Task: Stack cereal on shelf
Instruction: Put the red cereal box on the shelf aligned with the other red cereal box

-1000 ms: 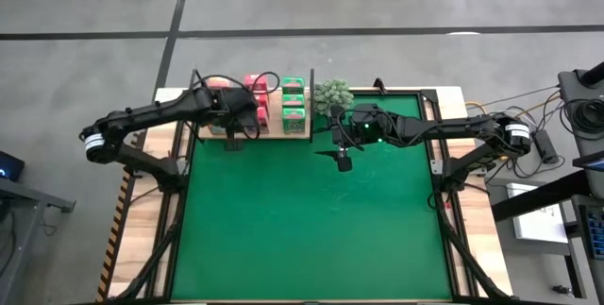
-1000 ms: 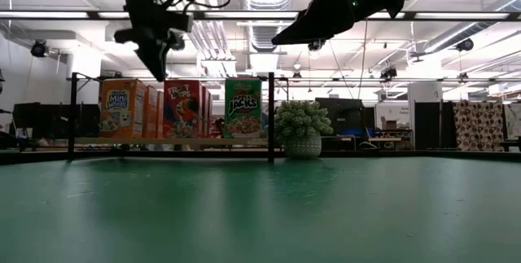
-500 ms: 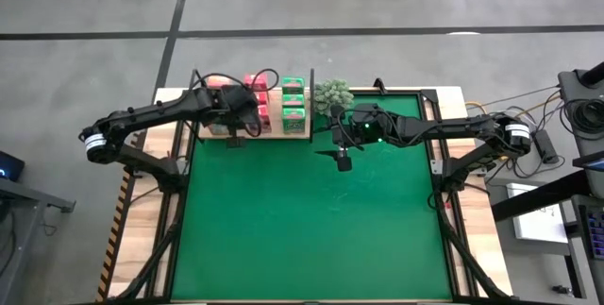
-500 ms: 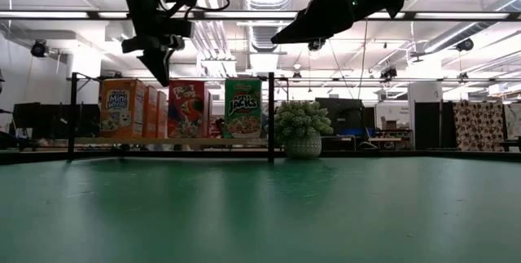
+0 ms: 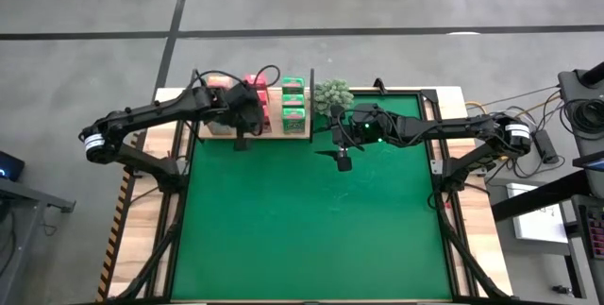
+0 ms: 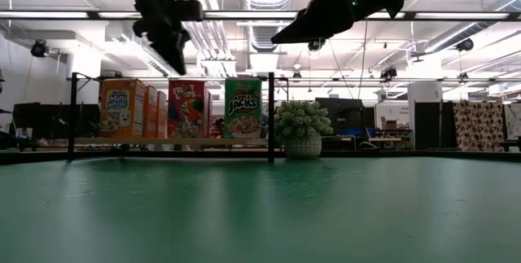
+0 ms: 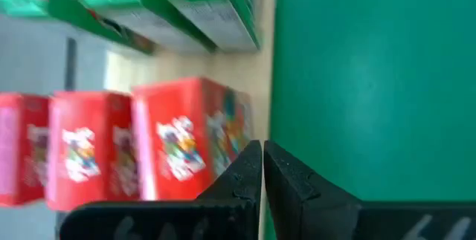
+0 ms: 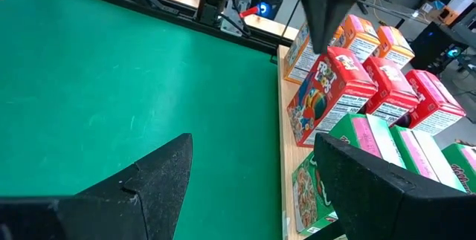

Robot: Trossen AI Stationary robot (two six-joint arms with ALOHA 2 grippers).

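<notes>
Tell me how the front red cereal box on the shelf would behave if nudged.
The front red cereal box looks like thin printed cardboard, so probably light. It stands upright on the shelf, so a high push would likely tip it. The box behind touches it and may shift too.

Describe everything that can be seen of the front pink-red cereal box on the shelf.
The front pink-red cereal box is small printed cardboard with a colourful cartoon front and a white panel of print on its side. It stands upright on the wooden shelf, first in a row of three, between the orange and green rows. No gripper touches it.
</notes>
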